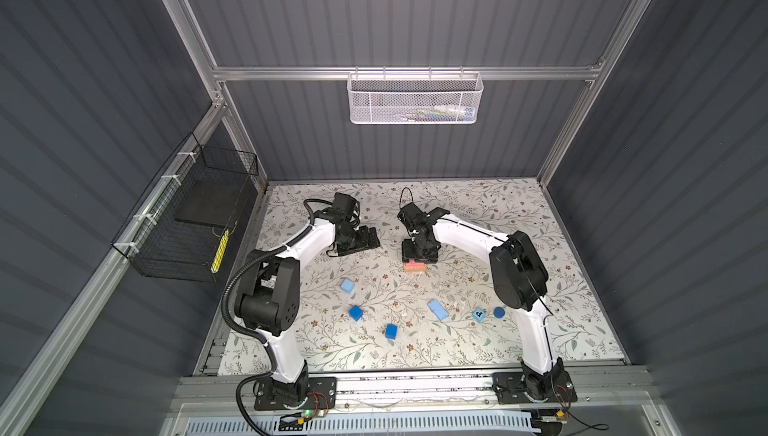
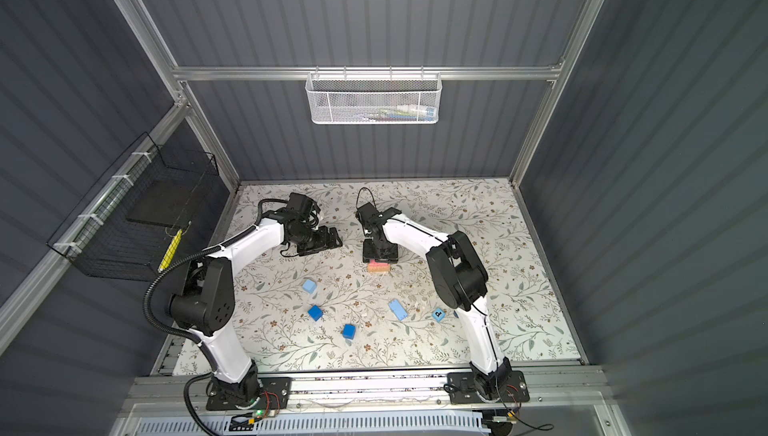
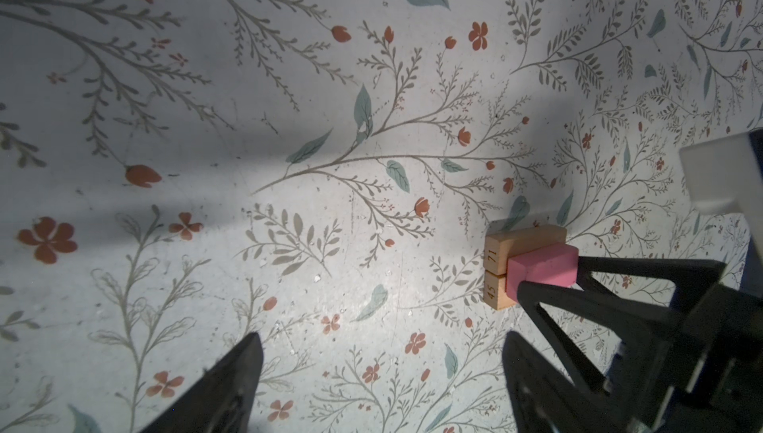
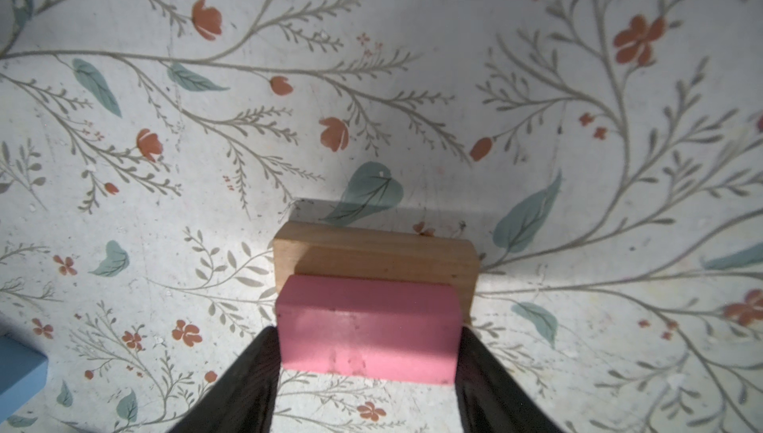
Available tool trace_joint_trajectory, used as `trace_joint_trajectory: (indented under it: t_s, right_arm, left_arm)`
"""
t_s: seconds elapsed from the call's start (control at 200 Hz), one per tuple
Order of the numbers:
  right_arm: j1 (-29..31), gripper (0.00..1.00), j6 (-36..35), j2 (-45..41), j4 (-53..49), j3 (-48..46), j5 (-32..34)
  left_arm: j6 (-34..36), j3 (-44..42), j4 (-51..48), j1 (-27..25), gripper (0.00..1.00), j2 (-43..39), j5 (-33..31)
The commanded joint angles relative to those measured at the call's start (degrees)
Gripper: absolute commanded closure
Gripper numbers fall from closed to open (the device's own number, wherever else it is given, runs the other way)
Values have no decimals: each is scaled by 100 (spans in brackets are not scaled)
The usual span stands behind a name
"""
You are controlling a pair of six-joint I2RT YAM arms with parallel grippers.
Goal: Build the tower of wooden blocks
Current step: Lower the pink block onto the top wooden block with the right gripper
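Pink bar (image 4: 367, 336) lies lengthwise on two tan bars (image 4: 371, 253) set side by side, toward the back middle of the floral counter (image 1: 540, 222). The right tool (image 4: 366, 330) brackets the pink bar's ends; whether it grips cannot be told. The left tool (image 3: 383, 335) hangs nearby, wide open and empty. Blue cubes (image 1: 356, 312), a light blue bar (image 1: 437, 309) and a dark blue cylinder (image 1: 499, 312) lie scattered nearer the front.
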Motion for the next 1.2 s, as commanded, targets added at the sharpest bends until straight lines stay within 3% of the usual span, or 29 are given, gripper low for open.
trace_joint_trajectory:
  t_s: [0.0, 0.365, 0.835, 1.196]
  right_arm:
    - [19, 32, 90, 134, -112, 99, 38]
    - [19, 28, 139, 131, -139, 157, 34]
    - [19, 35, 206, 104, -171, 187, 47]
    - [19, 31, 237, 113, -200, 183, 17]
  left_arm:
    - [23, -64, -25, 44, 9, -108, 124]
    - [29, -71, -26, 44, 9, -102, 138]
    - [36, -109, -11, 70, 9, -125, 148]
    - [36, -117, -5, 79, 9, -119, 174]
